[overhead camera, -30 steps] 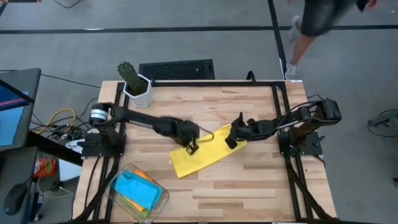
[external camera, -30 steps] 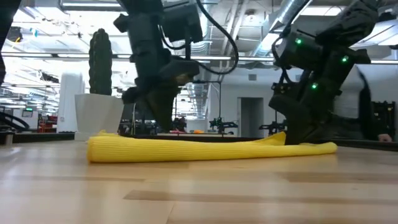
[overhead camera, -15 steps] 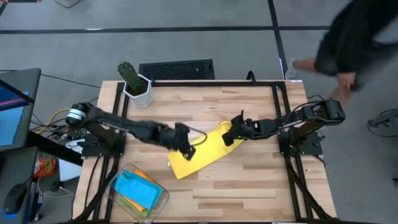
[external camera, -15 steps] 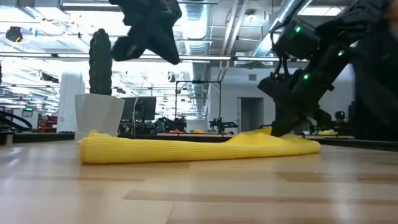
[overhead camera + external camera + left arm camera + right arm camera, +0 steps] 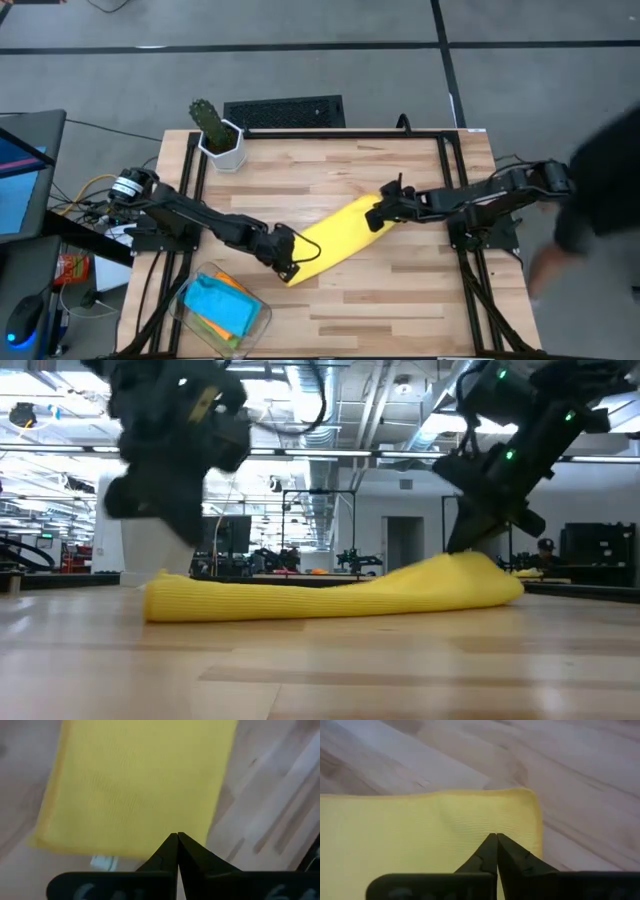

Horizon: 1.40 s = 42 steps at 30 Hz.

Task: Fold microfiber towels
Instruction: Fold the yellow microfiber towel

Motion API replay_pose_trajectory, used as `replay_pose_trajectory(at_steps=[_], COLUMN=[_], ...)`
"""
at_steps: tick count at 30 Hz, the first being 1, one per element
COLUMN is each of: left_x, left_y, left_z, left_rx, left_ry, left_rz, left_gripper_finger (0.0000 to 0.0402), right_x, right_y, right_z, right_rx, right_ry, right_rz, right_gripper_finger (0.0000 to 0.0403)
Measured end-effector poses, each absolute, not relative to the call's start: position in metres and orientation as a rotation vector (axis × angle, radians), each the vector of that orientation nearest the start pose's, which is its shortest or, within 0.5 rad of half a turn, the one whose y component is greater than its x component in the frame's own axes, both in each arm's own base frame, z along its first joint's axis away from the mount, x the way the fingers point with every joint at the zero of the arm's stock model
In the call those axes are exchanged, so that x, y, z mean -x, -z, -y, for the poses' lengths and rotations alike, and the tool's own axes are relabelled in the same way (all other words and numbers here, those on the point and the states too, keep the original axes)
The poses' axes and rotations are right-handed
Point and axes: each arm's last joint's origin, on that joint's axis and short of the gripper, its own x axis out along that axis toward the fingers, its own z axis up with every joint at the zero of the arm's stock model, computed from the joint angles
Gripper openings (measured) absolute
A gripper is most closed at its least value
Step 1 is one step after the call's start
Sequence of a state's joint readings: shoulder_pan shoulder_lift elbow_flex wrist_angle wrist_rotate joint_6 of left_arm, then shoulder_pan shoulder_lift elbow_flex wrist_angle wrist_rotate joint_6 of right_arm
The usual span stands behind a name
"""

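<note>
I have the yellow towel (image 5: 335,237) lying as a long folded strip across the middle of the table (image 5: 400,300), running on a diagonal from near my left arm's end up toward my right arm's. The other towels, light blue on top with orange and green showing under it, sit stacked in a clear bin (image 5: 252,325) at the table's front left corner, well apart from the work.

My left pincer (image 5: 177,836) has its fingers pressed together, tips meeting at the near short edge of the strip; I judge nothing is between them. My right pincer (image 5: 496,836) is also closed, tips over the far corner. In the low view that end of the cloth is humped up off the wood below the right pincer, so it may have a pinch of fabric, but I cannot confirm that.

I judge the cloth as light, soft and floppy, with a ribbed weave that should give decent grip and no risk of damage. It will sag and slide on the smooth wood if dragged. The layers can separate, so I would take hold at the corners of a short end, pinching all layers together, and lift enough to clear the wood before carrying it over.
</note>
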<state>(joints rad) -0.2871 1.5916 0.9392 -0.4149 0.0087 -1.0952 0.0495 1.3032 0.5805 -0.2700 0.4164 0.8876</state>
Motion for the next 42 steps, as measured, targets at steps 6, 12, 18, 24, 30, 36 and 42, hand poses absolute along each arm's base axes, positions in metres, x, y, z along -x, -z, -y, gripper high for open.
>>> replay_pose_trajectory(at_steps=[6, 12, 18, 24, 30, 36, 42], left_x=[-0.276, -0.266, -0.270, -0.272, -0.271, -0.270, -0.290], left_y=[-0.159, -0.141, -0.139, -0.158, -0.198, -0.221, -0.178], left_z=[0.080, 0.063, 0.054, 0.050, 0.049, 0.053, 0.063], left_rx=[0.847, 0.859, 0.896, 0.935, 1.014, 0.993, 0.940], left_ry=[-0.365, -0.438, -0.438, -0.430, -0.449, -0.504, -0.525], left_rz=[-1.144, -1.171, -1.110, -1.069, -0.913, -0.757, -0.866], left_gripper_finger=[0.0000, 0.0000, 0.0000, 0.0000, 0.0000, 0.0000, 0.0000], right_x=[-0.218, -0.208, -0.210, -0.219, -0.225, -0.217, -0.213], right_y=[-0.179, -0.179, -0.165, -0.150, -0.151, -0.177, -0.180], right_z=[0.001, 0.001, 0.001, 0.001, 0.010, 0.020, 0.024], right_rx=[-0.576, -0.545, -0.492, -0.440, -0.442, -0.430, -0.447], right_ry=[0.698, 0.723, 0.740, 0.705, 0.700, 0.686, 0.677], right_rz=[-0.683, -0.753, -0.854, -0.920, -0.877, -0.761, -0.769], right_gripper_finger=[0.0021, 0.0023, 0.0044, 0.0082, 0.0128, 0.0140, 0.0135])
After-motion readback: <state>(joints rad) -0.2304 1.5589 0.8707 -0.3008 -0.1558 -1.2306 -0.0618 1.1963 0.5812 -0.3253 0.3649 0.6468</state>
